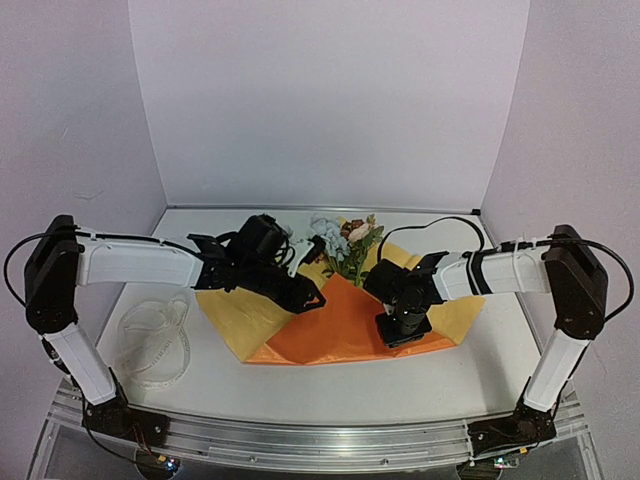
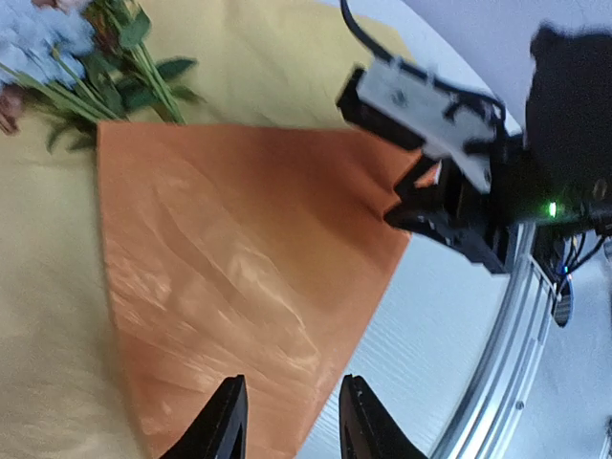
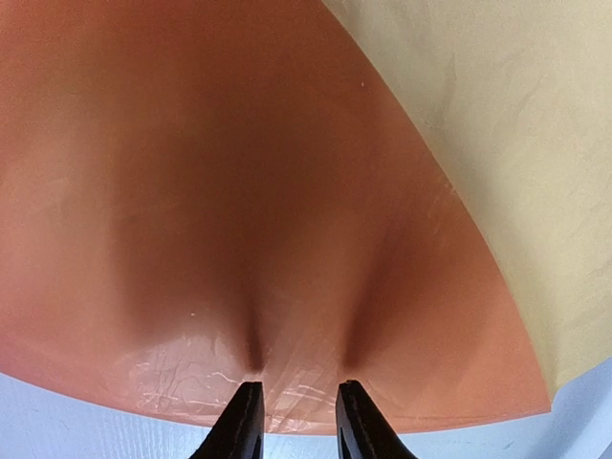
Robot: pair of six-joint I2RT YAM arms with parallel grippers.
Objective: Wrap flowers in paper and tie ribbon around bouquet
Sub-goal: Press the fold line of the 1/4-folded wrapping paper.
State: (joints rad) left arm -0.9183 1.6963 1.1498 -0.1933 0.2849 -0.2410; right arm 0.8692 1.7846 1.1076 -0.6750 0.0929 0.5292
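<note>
**Paper half folded, flowers lying at its far edge**

The table (image 1: 300, 390) carries the paper (image 1: 340, 330) at its middle, long axis running left to right, pale yellow side up. One orange flap is folded over it as a triangle, with the broad base at the near edge and the point aimed away toward the flowers (image 1: 345, 245). They lie on the yellow, long axis far to near, blooms at the far side and stems pointing at the flap's tip.

The right gripper (image 3: 296, 387) stands upright on the flap's near right part. Its fingers are narrowly parted and their tips dimple the orange; whether it pinches the sheet I cannot tell.

The left gripper (image 2: 292, 382) hovers over the flap's left edge, fingers apart and holding nothing.

The ribbon (image 1: 155, 340) lies loosely coiled on the table, left of the paper.
</note>
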